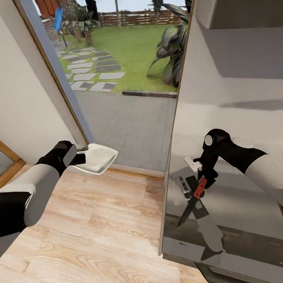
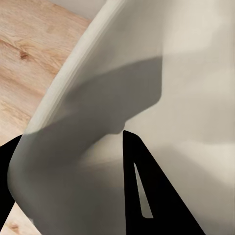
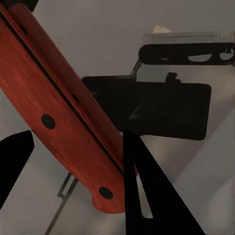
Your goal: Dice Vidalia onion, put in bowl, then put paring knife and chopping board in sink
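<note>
The bowl (image 1: 98,159), white and square with an upturned rim, was held off the ground over the wooden floor (image 1: 93,237), clamped at its rim by the left tool (image 1: 80,153); in the left wrist view the bowl (image 2: 161,98) lay against one dark finger (image 2: 147,196), with the other finger at its outer wall, so the tool was closed on it. The paring knife (image 1: 194,199) was carried in the right tool (image 1: 202,183), its red handle up at the fingers and its dark blade pointing down and toward the left arm. In the right wrist view the red handle (image 3: 58,117), with its dark rivets, ran slantwise between the two black fingers (image 3: 152,196), which were pressed on it. The knife hung over a flat grey countertop (image 1: 239,88), on which the arm's shadow fell. Between the two arms stood a glass door (image 1: 125,96), and through it showed grey paving, a lawn with stepping stones (image 1: 92,71), a large leafy plant (image 1: 175,50) and a wooden fence (image 1: 137,17). A pale wall (image 1: 15,82) stood by the left arm.
</note>
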`<state>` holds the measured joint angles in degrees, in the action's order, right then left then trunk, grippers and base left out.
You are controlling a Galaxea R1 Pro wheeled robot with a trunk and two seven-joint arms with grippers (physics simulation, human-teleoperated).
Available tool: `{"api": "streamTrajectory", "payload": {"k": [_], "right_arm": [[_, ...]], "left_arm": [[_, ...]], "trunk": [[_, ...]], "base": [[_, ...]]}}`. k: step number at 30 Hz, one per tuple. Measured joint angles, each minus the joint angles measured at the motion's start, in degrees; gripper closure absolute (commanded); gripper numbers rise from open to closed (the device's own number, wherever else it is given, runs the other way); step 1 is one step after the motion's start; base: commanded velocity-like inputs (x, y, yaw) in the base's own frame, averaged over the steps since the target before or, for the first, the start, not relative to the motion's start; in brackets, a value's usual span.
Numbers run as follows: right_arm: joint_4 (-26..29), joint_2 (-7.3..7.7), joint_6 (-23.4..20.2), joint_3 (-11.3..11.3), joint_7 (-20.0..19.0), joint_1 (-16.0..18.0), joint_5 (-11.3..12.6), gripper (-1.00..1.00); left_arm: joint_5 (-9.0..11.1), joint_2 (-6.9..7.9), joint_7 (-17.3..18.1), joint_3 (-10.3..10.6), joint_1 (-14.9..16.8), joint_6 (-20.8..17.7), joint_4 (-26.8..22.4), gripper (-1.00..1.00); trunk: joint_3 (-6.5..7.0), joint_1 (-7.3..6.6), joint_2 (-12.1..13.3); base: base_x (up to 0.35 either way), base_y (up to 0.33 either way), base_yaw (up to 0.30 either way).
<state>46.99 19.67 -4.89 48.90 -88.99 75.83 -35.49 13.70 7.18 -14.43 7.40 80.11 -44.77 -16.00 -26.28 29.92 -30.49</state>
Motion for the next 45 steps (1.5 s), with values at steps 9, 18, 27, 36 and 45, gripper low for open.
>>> {"api": "streamTrajectory", "payload": {"k": [9, 18, 27, 36, 45], "right_arm": [[0.0, 0.0, 0.0, 0.09, -0.02, 0.01, 0.01, 1.0], [0.0, -0.08, -0.08, 0.13, 0.05, 0.01, -0.03, 1.0], [0.02, -0.11, -0.22, 0.05, 0.11, -1.03, -0.07, 1.0], [0.1, -0.12, -0.35, 0.04, -0.16, -1.46, -0.09, 1.0], [0.1, -0.12, -0.4, 0.03, -0.3, -1.46, -0.12, 1.0]], "left_arm": [[0.0, 0.0, 0.0, -0.02, 0.0, 0.0, 0.11, 1.0], [-0.01, 0.08, 0.0, -0.06, 0.0, 0.01, 0.17, 1.0], [-0.01, 0.08, 0.0, -0.05, 0.01, 0.01, 0.18, 1.0], [-0.01, 0.08, 0.0, -0.01, 0.01, 0.01, 0.18, 1.0], [0.0, 0.08, 0.0, -0.05, 0.01, 0.01, 0.26, 1.0]], "trunk": [[0.0, 0.0, 0.0], [0.07, 0.0, 0.0], [0.8, 0.0, 0.0], [1.6, 0.01, 0.02], [2.42, 0.01, 0.03]], "base": [[0.0, 0.0, 0.0], [0.0, 0.0, 0.0], [0.0, 0.0, 0.0], [0.0, 0.0, 0.0], [0.0, 0.0, 0.0]]}}
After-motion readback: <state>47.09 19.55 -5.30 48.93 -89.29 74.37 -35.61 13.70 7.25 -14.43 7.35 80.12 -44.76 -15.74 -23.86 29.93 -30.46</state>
